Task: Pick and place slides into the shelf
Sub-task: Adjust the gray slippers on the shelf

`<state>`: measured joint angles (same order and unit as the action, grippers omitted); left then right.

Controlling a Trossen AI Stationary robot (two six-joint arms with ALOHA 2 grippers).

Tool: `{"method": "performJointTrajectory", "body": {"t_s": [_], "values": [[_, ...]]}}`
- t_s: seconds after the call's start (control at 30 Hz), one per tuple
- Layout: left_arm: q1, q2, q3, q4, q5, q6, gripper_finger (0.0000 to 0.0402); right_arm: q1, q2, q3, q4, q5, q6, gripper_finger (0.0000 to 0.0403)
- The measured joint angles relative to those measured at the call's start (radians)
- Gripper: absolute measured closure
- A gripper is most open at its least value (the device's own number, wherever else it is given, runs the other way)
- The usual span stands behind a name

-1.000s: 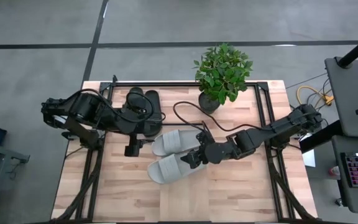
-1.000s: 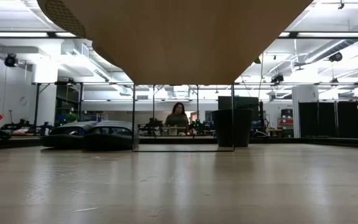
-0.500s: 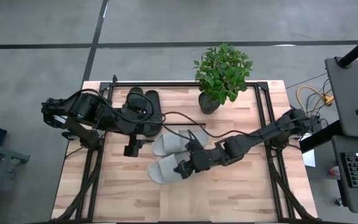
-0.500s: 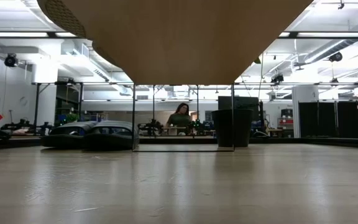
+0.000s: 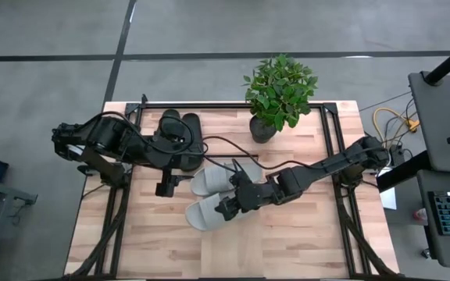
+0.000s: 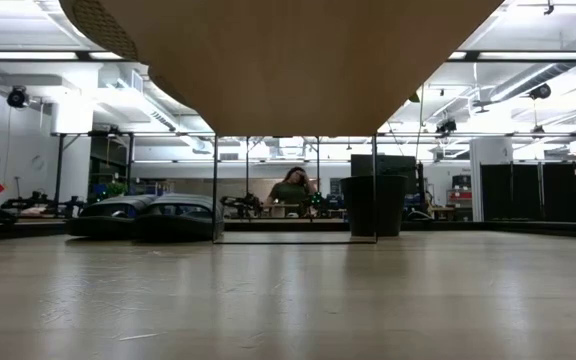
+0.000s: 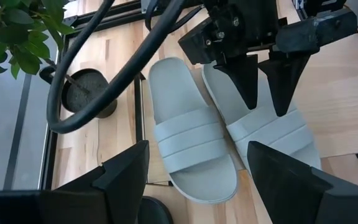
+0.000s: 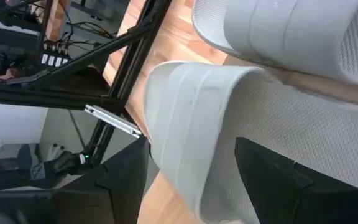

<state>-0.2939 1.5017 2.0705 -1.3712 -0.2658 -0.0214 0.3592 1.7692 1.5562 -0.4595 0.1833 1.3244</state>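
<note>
Grey floor (image 5: 45, 31), bright ceiling lights (image 6: 528, 45)

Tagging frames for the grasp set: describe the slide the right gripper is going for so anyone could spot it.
Start at the potted plant at the table's far edge and come toward the table's middle, to the pale grey pair. It is the slide farther from the plant, with the open right gripper over its strap; its twin lies clear.

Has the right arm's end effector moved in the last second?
Yes. In the high view the right end effector has slid away from the potted plant, toward the left arm's side, and now hangs open over the nearer grey slide.
</note>
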Motion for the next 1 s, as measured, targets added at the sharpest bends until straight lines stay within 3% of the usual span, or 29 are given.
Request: {"method": "performJointTrajectory", "body": {"t_s": [0.5,0.63,0.9,1.0], "values": [[0.000,-0.001,0.000,-0.002,0.005,0.001,0.0146,-0.004,0.042,0.037,0.005,-0.010,0.010,0.0184],[0.000,-0.001,0.000,-0.008,0.005,0.001,0.0146,-0.007,0.042,0.037,0.003,-0.024,0.026,0.0230],[0.000,-0.001,0.000,-0.008,0.005,0.002,0.0146,-0.014,0.042,0.037,-0.002,-0.026,0.044,0.0370],[0.000,-0.001,0.000,-0.008,0.005,0.002,0.0146,-0.019,0.042,0.037,-0.003,-0.026,0.043,0.0388]]}}
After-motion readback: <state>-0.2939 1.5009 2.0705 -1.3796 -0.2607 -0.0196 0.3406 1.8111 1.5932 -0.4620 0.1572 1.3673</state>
